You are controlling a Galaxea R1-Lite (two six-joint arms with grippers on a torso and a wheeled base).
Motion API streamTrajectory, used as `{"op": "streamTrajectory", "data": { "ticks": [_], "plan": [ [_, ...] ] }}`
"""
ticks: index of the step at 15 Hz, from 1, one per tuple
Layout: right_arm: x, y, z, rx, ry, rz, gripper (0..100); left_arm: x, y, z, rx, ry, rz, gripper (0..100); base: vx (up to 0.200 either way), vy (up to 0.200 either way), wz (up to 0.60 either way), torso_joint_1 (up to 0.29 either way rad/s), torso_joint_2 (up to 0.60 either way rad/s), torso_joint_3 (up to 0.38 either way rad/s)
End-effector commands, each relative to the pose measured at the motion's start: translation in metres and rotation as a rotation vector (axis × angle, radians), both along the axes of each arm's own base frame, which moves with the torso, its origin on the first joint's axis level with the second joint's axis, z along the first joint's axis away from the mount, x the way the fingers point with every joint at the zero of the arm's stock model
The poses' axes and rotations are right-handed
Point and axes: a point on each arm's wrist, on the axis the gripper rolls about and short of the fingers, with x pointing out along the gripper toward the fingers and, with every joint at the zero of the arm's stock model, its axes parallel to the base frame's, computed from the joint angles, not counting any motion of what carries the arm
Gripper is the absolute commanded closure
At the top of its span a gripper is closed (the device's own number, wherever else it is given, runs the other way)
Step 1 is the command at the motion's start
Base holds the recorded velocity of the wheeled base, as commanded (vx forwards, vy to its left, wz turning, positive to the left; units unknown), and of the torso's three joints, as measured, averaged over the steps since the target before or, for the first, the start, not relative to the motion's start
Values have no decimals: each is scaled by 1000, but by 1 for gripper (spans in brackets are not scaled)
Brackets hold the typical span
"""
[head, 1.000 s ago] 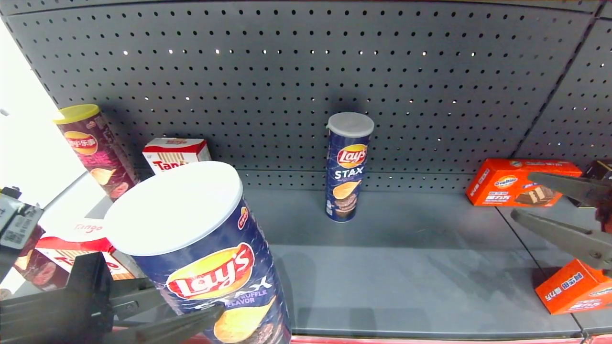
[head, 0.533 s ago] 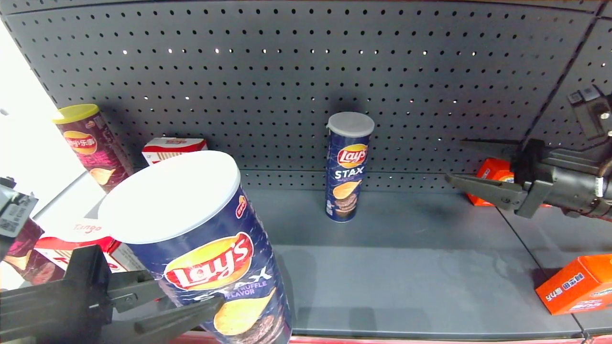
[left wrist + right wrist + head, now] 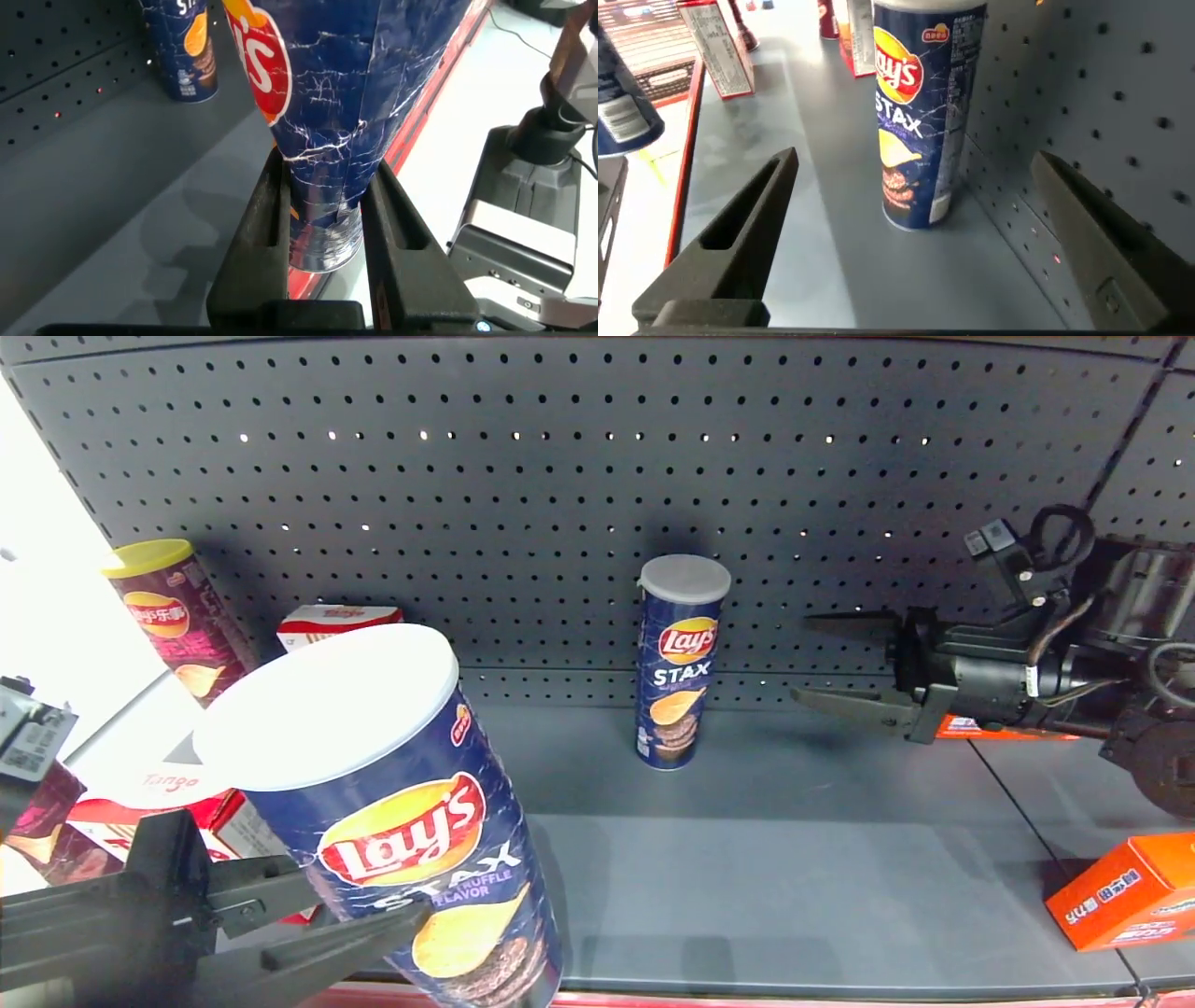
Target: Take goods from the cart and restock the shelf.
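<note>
Chips can [image 3: 373,784] sat clamped in the left end effector [image 3: 369,905] at the near-left edge of the shelf [image 3: 794,859] — the right end effector [image 3: 801,658], wide open, had swung left toward the far standing can [image 3: 680,663].

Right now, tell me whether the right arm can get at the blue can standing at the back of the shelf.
Probably yes. The right gripper is open and points at the standing can, with bare shelf between them; the left gripper holds the second can well aside.
</note>
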Motion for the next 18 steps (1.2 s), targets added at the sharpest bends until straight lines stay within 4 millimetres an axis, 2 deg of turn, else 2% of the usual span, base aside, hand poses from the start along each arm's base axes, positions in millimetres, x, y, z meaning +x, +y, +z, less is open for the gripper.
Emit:
{"op": "streamTrajectory", "data": {
  "ticks": [1,3,9,18],
  "plan": [
    [21,14,-16,-7,23,71,0,0,0,1,-4,2,1,100,0,0,0,0,0,0],
    [30,20,-21,-7,20,97,0,0,0,1,-5,3,1,100,0,0,0,0,0,0],
    [38,42,-35,-14,53,151,0,1,1,0,-4,4,12,100,0,0,0,0,0,0],
    [65,47,-58,-23,89,134,0,2,1,1,-9,11,18,100,0,0,0,0,0,0]
  ]
}}
